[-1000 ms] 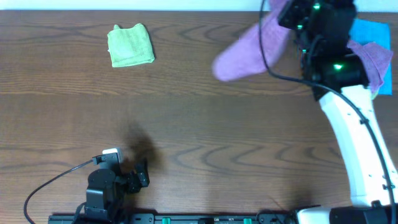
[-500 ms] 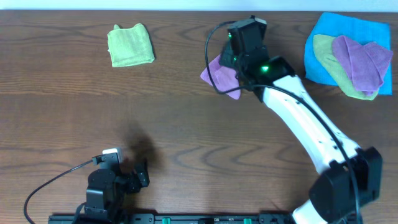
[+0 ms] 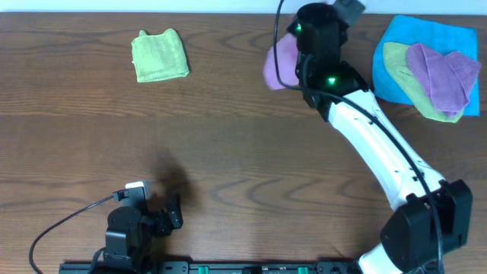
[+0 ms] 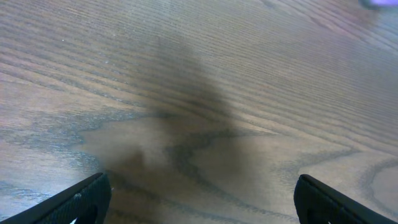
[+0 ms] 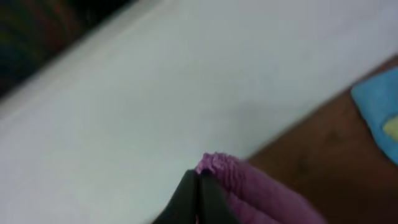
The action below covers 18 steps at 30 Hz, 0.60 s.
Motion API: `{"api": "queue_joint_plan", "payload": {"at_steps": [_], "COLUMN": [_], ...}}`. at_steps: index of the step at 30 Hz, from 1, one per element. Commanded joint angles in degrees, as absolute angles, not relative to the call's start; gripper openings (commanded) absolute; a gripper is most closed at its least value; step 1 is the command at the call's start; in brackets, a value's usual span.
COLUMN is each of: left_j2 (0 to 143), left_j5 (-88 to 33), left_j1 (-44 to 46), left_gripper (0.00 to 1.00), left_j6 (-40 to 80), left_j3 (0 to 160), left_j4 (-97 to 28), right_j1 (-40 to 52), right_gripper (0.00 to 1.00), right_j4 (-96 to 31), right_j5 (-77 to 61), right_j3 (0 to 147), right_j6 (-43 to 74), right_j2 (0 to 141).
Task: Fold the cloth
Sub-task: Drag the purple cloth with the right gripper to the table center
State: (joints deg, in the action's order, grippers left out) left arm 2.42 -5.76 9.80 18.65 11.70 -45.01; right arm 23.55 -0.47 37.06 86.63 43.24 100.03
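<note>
Right gripper (image 5: 199,191): fingers pinched closed on a bunched edge of the cloth (image 5: 255,186); the rest of the cloth hangs below the pinch. In the overhead view the cloth (image 3: 277,62) sits at about 1 o'clock on the table (image 3: 243,144), mostly hidden under the right arm (image 3: 365,129), and seems to be lifted rather than lying flat. The wrist camera tilts up toward the pale surface past the far table edge. Judgement: an edge pinch lets the fabric drape free for carrying, and open wood toward the centre gives room to spread it. Folding is not yet begun. Left gripper (image 4: 199,202) is parked at 7 o'clock, fingers spread wide and holding nothing, probably waiting to take a corner. A folded green cloth (image 3: 160,55) lies at 11 o'clock. At 2 o'clock, a blue cloth (image 3: 456,34) carries another green cloth (image 3: 396,65) and a second lilac cloth (image 3: 440,72), well apart from the held one.
</note>
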Motion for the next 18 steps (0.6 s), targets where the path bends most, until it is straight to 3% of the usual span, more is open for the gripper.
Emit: {"api": "queue_joint_plan", "payload": {"at_steps": [1, 7, 11, 13, 18], "left_j2": [2.0, 2.0, 2.0, 2.0, 2.0], "left_j5": [-5.4, -5.4, -5.4, -5.4, -5.4], "left_j1": [9.5, 9.5, 9.5, 9.5, 9.5], "left_gripper": [0.95, 0.95, 0.95, 0.95, 0.95], "left_j6": [18.7, 18.7, 18.7, 18.7, 18.7], "left_j3": [10.5, 10.5, 10.5, 10.5, 10.5], "left_j4": [-46.7, -46.6, -46.7, -46.7, -46.6], "right_j1": [23.0, 25.2, 26.0, 26.0, 24.6], "right_gripper": [0.02, 0.01, 0.02, 0.02, 0.02], "right_j4": [1.4, -16.9, -32.7, -31.4, -14.7], "right_j5": [42.7, 38.1, 26.9, 25.1, 28.8], "right_j3": [87.4, 87.4, 87.2, 87.2, 87.2], "right_j6": [44.1, 49.1, 75.3, 82.5, 82.3], "right_j2": [99.7, 99.7, 100.1, 100.6, 101.2]}}
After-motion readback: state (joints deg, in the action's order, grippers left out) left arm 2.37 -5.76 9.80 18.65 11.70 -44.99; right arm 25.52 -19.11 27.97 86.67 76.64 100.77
